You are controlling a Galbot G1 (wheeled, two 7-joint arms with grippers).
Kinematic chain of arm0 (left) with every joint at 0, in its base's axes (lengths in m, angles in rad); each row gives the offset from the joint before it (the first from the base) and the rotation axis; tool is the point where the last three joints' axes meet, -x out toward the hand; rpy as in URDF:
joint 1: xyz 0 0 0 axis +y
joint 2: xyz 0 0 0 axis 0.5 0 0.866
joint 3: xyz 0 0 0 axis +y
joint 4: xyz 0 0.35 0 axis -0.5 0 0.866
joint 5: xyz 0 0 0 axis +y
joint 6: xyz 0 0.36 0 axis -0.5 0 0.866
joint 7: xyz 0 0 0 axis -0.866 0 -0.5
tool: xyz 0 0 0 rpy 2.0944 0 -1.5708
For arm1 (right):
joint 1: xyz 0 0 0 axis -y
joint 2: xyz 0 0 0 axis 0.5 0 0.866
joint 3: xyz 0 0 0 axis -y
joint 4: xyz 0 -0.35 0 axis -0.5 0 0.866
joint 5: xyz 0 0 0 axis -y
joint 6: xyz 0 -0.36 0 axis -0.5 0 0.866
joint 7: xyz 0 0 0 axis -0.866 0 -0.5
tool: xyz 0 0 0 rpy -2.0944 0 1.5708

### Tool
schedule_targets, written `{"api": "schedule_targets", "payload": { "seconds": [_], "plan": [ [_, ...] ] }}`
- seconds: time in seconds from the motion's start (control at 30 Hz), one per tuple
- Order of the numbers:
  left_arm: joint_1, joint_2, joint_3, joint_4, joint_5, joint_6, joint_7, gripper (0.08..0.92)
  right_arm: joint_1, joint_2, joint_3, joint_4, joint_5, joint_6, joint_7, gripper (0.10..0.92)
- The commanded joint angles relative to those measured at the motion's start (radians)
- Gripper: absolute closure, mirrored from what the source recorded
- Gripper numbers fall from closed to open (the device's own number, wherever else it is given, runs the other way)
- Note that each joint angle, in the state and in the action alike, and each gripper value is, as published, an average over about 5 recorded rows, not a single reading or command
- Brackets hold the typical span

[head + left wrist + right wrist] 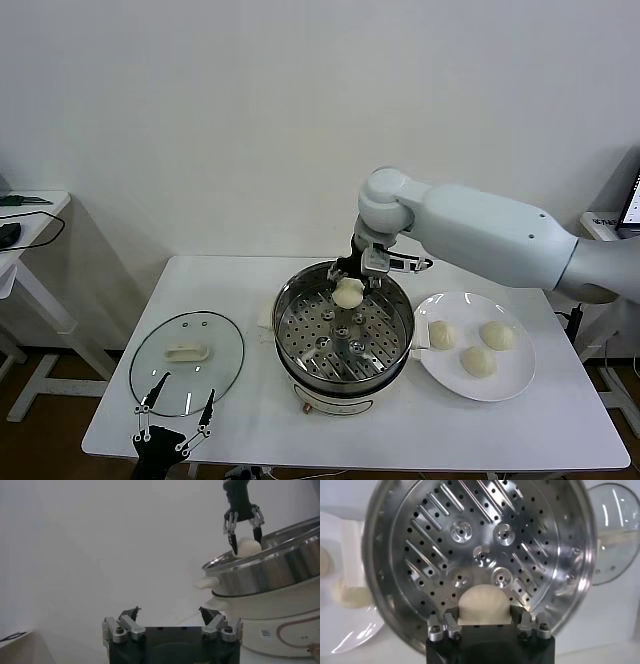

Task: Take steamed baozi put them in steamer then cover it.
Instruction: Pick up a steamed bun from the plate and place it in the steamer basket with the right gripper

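Right gripper (349, 278): my fingers pinch one baozi (347, 292) and hold it over the far part of the steamer (343, 340), above the rim.
Left gripper (175, 412): it waits raised at the near edge of the table (520, 440), just in front of the cover (187, 358), with fingers spread and nothing between them.
Step in hand: I judge I am carrying this bun down to the perforated tray (485, 550).
How to do it well: lower it straight until it is close to the tray, keep my fingers clear of the steel wall, then release gently so the soft bun does not roll. I think a place near the far wall is good, to leave room for the others.
Count, buns: four; one in my grip, three on the white plate (500, 385).
Count, in steamer: none lying there yet.
Count, cover: one, flat on the table, to the left of the steamer.
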State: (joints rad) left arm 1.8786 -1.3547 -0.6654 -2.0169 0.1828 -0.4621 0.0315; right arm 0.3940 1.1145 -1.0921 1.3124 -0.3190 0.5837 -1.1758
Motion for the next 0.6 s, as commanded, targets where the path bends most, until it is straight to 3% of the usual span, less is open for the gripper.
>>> {"api": "schedule_targets", "payload": {
  "seconds": [0.03,0.2,0.37,0.6],
  "plan": [
    [0.001,-0.001,-0.004,0.003,0.000,-0.003,-0.003,0.177,-0.033,0.039,-0.007,-0.046,-0.036,0.004,0.001,0.346],
    [0.003,-0.003,-0.007,0.004,-0.001,-0.009,-0.003,0.177,-0.042,0.060,0.001,-0.073,-0.047,0.004,0.010,0.324],
    [0.006,-0.005,-0.011,0.001,-0.001,-0.012,-0.003,0.177,-0.033,0.023,0.035,-0.022,-0.040,-0.015,0.016,0.228],
    [0.003,-0.005,-0.008,-0.003,0.003,-0.010,-0.003,0.177,0.050,-0.158,0.073,0.134,0.133,-0.089,-0.036,0.203]
  ]
}}
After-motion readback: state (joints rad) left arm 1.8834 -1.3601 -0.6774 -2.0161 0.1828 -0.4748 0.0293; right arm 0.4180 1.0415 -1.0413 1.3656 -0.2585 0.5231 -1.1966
